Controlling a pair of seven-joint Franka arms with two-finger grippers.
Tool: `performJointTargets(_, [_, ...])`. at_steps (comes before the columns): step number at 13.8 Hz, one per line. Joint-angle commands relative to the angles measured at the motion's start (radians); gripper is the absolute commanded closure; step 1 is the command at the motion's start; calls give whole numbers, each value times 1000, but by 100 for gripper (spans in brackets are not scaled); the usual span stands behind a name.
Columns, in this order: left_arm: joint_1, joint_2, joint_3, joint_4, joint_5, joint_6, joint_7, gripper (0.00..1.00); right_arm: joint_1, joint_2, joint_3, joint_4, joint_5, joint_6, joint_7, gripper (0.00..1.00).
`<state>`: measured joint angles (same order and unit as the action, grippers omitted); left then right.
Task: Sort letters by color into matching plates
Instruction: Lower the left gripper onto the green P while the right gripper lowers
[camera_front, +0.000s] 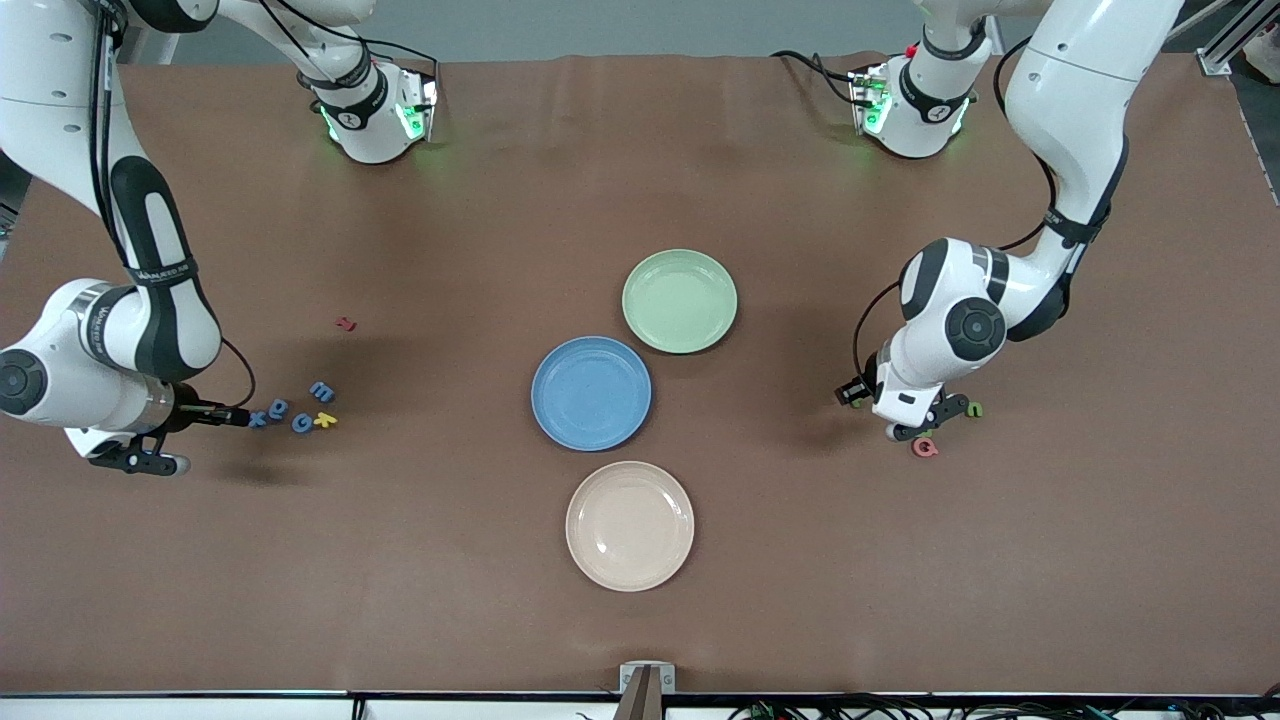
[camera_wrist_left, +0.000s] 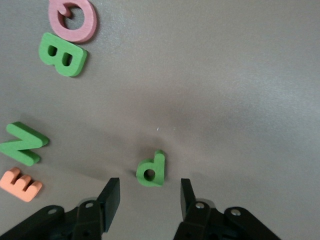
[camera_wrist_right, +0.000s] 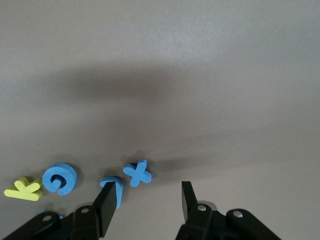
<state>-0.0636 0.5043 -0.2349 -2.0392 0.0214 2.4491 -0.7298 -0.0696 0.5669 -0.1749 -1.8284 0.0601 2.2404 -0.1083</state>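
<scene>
The blue plate (camera_front: 591, 393) and the light green plate (camera_front: 680, 301) lie empty mid-table. Low over the table at its own end, my left gripper (camera_wrist_left: 150, 187) (camera_front: 925, 425) is open, with a small green letter (camera_wrist_left: 151, 170) just off its fingertips, between their lines. Other green letters (camera_wrist_left: 62, 54) (camera_wrist_left: 22, 144) lie beside it. My right gripper (camera_wrist_right: 150, 192) (camera_front: 240, 416) is open and low by the blue letters. One finger (camera_wrist_right: 106, 202) is over a blue letter (camera_wrist_right: 114, 189). A blue x (camera_wrist_right: 137, 173) and a round blue letter (camera_wrist_right: 60, 178) lie close by, and a blue m (camera_front: 321, 390) a little farther off.
A cream plate (camera_front: 630, 525) sits nearer the front camera than the blue plate. A yellow letter (camera_wrist_right: 23, 189) lies among the blue ones, and a red one (camera_front: 346, 323) lies farther off. Pink (camera_wrist_left: 75, 20) and orange (camera_wrist_left: 20, 184) letters lie among the green ones.
</scene>
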Motion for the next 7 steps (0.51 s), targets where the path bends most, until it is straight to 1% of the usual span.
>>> performJointTargets(1, [-7, 36, 5, 28, 25, 14, -26, 45, -1, -5, 5, -25, 26, 11, -1, 44])
performJointTargets(3, [-4, 45, 5, 30, 50, 14, -26, 48, -1, 5, 6, -38, 26, 33, 1, 44])
performJointTargets(4, [-2, 48, 5, 30, 76, 14, -26, 54, 1, 5, 6, -42, 26, 37, 1, 44])
performJointTargets(5, [-1, 48, 5, 30, 86, 14, -31, 62, 2, 7, 6, -42, 30, 42, 1, 45])
performJointTargets(7, [2, 45, 2, 33, 84, 13, -83, 82, 14, 28, 6, -42, 41, 60, 1, 45])
